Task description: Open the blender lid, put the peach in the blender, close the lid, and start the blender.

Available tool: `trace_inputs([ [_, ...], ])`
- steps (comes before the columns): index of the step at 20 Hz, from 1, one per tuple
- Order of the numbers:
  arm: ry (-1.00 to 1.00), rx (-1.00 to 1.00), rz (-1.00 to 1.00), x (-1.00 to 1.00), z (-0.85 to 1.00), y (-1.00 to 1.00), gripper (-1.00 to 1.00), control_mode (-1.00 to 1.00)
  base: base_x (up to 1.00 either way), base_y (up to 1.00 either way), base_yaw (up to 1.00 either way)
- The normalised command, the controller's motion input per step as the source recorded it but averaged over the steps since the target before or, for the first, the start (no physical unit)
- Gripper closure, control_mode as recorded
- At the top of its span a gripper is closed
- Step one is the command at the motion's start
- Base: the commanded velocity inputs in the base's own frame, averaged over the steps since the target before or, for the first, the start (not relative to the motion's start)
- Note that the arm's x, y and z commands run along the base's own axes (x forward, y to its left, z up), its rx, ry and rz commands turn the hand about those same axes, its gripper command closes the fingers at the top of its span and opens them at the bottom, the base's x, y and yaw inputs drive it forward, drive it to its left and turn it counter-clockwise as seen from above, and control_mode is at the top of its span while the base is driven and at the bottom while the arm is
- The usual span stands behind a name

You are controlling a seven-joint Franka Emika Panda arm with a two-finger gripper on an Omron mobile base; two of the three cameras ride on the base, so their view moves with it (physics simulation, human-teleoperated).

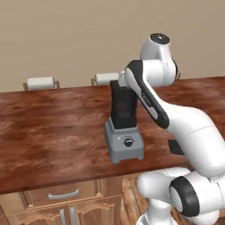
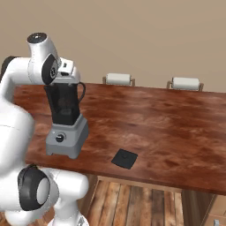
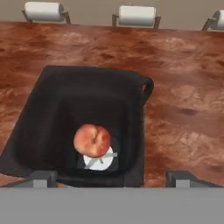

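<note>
- Nearest, in the hand view, the robot's two-fingered pincer (image 3: 112, 177) hangs directly over the open jar, its 2 dark fingertips spread wide apart and holding nothing.
- Just below it, the small round orange-red peach (image 3: 92, 140) lies at the bottom of the jar, resting on the pale blade hub.
- The jar belongs to the blender with a grey boxy base, black front knob and tall dark translucent square jar (image 2: 66, 128), standing near the front edge of the reddish-brown wooden table (image 2: 176, 128).
- The small flat black square blender lid (image 2: 124, 158) lies flat on the table to the blender's right, apart from it, near the front edge.
- Judged step: the peach is in; closing the lid comes next.
- The next move calls for lifting clear of the jar, swinging right, then descending to pinch the thin lid.
- Farthest back, 3 white paper-towel rolls (image 3: 44, 11) stand along the table's rear edge.
</note>
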Motion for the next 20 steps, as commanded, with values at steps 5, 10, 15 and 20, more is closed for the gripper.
trace_inputs([
  [5, -0.12, 0.01, -0.03, -0.51, -0.04, -0.72, -1.0, -1.0, 0.0, 0.0, 0.0],
  [10, 0.0, 0.0, -0.08, -0.23, -0.42, -1.0, -1.0, -1.0, 0.0, 0.0, 0.0],
  [15, 0.07, 0.02, -0.05, -0.03, -0.71, -1.0, -1.0, -1.0, 0.0, 0.0, 0.0],
  [20, 0.2, 0.01, -0.04, 0.0, -0.87, -0.87, -1.0, -1.0, 0.0, 0.0, 0.0],
])
